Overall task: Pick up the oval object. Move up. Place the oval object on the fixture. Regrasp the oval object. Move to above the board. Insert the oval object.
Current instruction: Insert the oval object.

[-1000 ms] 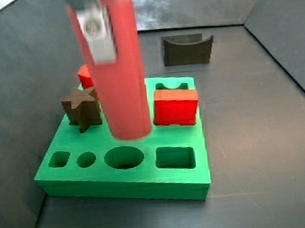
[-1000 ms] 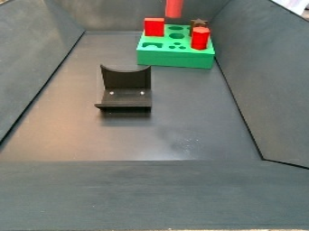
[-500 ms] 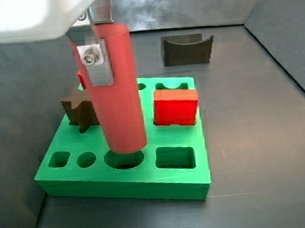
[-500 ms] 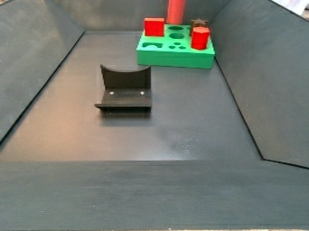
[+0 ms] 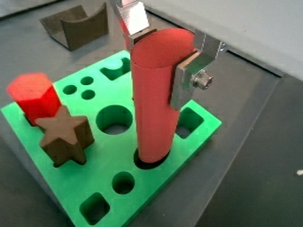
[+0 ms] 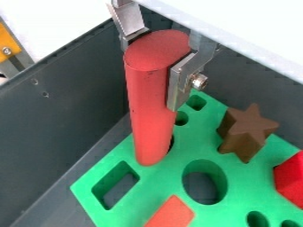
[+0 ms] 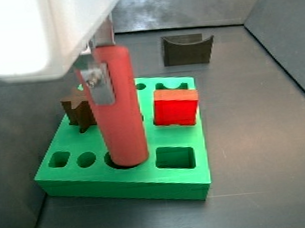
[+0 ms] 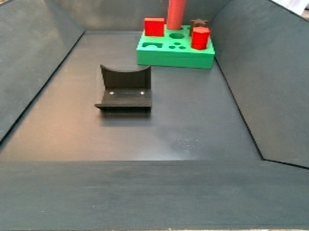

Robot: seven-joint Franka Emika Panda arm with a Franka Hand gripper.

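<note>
Dark grey floor (image 8: 157, 135) with sloped dark walls, no readable markings. Gripper (image 5: 164, 55) over the board (image 7: 81, 179), closed on the oval object (image 5: 160, 97); rod upright, lower end just over the oval hole. Fixture (image 8: 123, 89) sits mid-floor, well apart from the board near the far wall.

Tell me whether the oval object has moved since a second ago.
Yes. In a side view the oval object, held in the gripper, has come down toward the board: its lower end, earlier well above the oval hole, now sits just over it.
</note>
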